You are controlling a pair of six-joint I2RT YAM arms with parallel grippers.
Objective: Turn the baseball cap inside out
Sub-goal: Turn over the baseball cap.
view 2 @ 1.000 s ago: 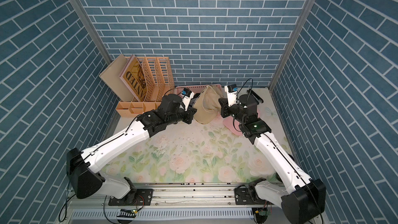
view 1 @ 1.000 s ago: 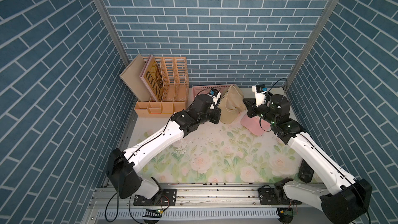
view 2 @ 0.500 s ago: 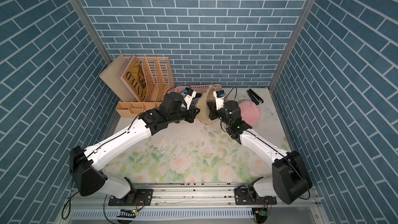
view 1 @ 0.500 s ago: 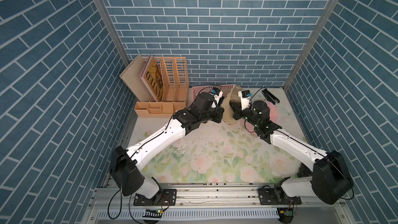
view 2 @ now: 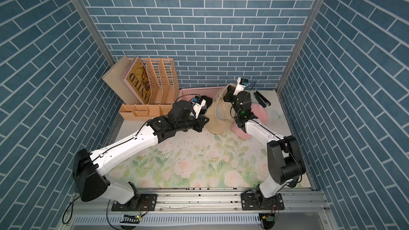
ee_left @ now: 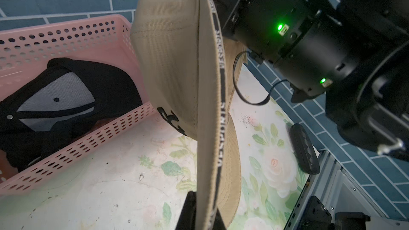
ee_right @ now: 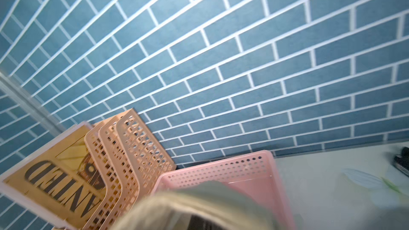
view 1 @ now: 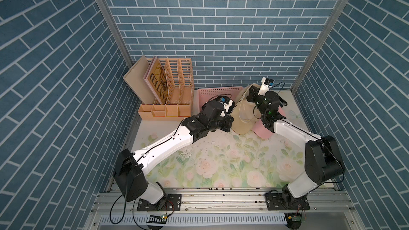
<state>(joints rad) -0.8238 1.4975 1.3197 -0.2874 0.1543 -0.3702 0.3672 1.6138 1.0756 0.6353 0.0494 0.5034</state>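
So the beige fabric baseball cap [view 1: 242, 116] is held up on edge near the far edge of the counter [view 1: 221, 162], just in front of the pink perforated plastic basket [view 1: 218, 90], strung between the two arms. Its long axis runs from low on the near side up toward the far edge.

The left gripper [ee_left: 204, 216] has its jaws pinching the printed sweatband at the low end, which is plain in the left wrist view. The right gripper [view 1: 251, 91] sits at the high end with jaws pressed together. They look to have the rim there, though that wrist view shows only a blurry strip of fabric.

The embroidered outside faces the basket and the hollow faces the right arm, so I'd guess that arm is better placed to work the crown through.

What looks like a pink fabric cap [view 1: 263, 129] lies on the counter under that arm, and a black-and-grey cap [ee_left: 66, 98] sits in the basket.
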